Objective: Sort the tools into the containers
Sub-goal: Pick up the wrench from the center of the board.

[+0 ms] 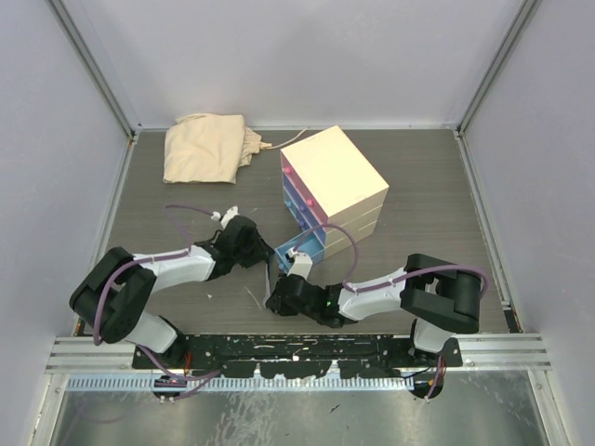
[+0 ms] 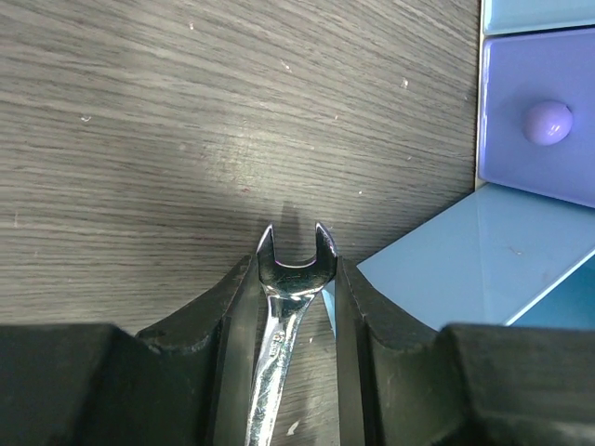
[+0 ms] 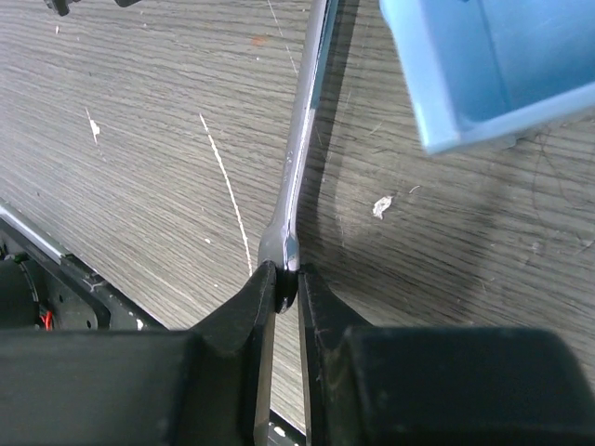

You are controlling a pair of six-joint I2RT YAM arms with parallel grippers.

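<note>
Left wrist view shows the left gripper (image 2: 297,271) closed on the open-end head of a silver spanner (image 2: 275,358). Both black fingers (image 2: 232,321) press on the sides of the head, and its two prongs stick out past the fingertips. The spanner is just above the grey wooden table (image 2: 186,121). To the right stands the blue drawer (image 2: 530,167) with its round knob (image 2: 547,123), which is closed. Under it the light-blue drawer (image 2: 446,269) is pulled out.

In the right wrist view the right gripper (image 3: 285,276) is clamped on the other end of the spanner (image 3: 302,139). The shaft goes away from the fingers, up to the top edge of the picture. The corner of the pulled-out light-blue drawer (image 3: 483,74) is near, on the right of the shaft and not touching it.

From the top external view, the two grippers (image 1: 260,251) (image 1: 279,299) meet in front of the cream chest (image 1: 339,172), beside the open drawer (image 1: 299,249). The spanner between them is too thin to see well there. A beige cloth bag (image 1: 204,147) lies at the back left of the table (image 1: 418,232), close to the chest.
</note>
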